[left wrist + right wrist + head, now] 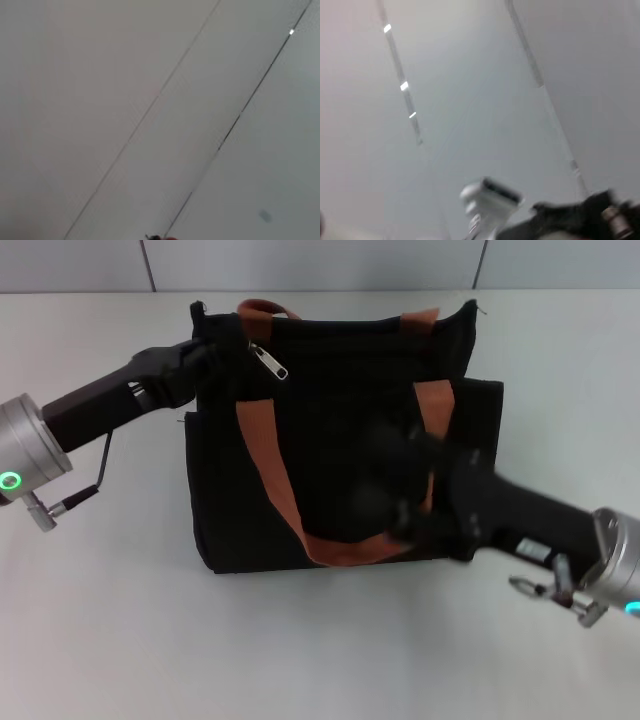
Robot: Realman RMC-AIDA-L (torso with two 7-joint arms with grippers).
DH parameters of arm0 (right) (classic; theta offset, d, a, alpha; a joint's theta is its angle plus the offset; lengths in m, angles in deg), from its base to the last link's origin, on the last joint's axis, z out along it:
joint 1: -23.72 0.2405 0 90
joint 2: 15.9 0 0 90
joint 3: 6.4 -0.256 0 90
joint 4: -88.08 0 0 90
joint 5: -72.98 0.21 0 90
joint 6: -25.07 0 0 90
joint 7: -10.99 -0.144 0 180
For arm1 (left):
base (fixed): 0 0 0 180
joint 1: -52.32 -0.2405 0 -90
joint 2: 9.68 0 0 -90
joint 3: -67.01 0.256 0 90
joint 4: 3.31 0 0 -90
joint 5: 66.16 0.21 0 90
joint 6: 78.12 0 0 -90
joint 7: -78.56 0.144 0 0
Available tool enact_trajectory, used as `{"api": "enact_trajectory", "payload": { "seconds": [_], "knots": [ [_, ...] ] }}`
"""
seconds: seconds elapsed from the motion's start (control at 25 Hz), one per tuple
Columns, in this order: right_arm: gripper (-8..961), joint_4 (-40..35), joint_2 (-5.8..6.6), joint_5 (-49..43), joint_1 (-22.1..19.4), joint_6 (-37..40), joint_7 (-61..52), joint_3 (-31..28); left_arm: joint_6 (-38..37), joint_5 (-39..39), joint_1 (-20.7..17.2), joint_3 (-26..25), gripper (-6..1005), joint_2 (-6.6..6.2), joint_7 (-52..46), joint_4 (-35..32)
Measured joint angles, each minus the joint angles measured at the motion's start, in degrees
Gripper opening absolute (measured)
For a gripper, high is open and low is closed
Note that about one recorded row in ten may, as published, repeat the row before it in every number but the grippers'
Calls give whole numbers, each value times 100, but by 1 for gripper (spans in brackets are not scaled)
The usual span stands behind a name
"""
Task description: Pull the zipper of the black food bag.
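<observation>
**Both hands at the black food bag, zipper tab hanging near its upper left corner**

The left hand [212, 352] comes in on a dark, tapering arm with a brushed-metal cuff and a green ring light, and its tip sits against the upper left corner of the black food bag [340, 400]. Whether it is clenched on the fabric or loose there cannot be told: black fingers merge with black cloth.

Just right of that corner hangs the zipper [268, 360] — a small silver tab, slim and elongated, tilted down and to the right against the bag's top edge.

The bag itself is a boxy tote of matte black fabric, lying on a pale, smooth bench [100, 620]. Its top edge sags between two peaked corners. Two rust-brown straps [268, 475] of flat webbing run across it, one looping low over the front face, the other arching at the top edge. A side pocket panel steps out along the bag's right edge.

The right hand [400, 485] lies over the bag's front, right of centre, blurred, but it is wide open.

Bare bench surrounds the bag on every side, widest below its bottom edge. The wrist views show pale panels with seams, and the right one also has silver and dark parts of a robot arm at its bottom edge.
</observation>
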Motion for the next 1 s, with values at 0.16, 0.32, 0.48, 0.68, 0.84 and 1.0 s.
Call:
{"api": "enact_trajectory", "payload": {
  "seconds": [0.16,0.32,0.48,0.68,0.84,1.0],
  "knots": [
    [837,-23,5,2,109,-110,-775,-404,-36,-2,-31,3,31,15,0,0],
    [837,-228,20,3,430,-244,-1743,-442,-28,2,-3,26,31,19,2,83],
    [837,-258,6,14,789,-512,-2294,-473,-8,13,10,27,31,22,14,128],
    [838,-188,-4,-25,1192,-972,-2736,-428,-7,20,27,26,31,33,16,131],
    [838,-112,-6,-11,1226,-1053,-2841,-432,-4,8,66,16,31,34,16,132],
    [837,-86,-7,-48,1305,-1064,-2934,-324,30,5,120,25,31,42,16,132]
  ]
}}
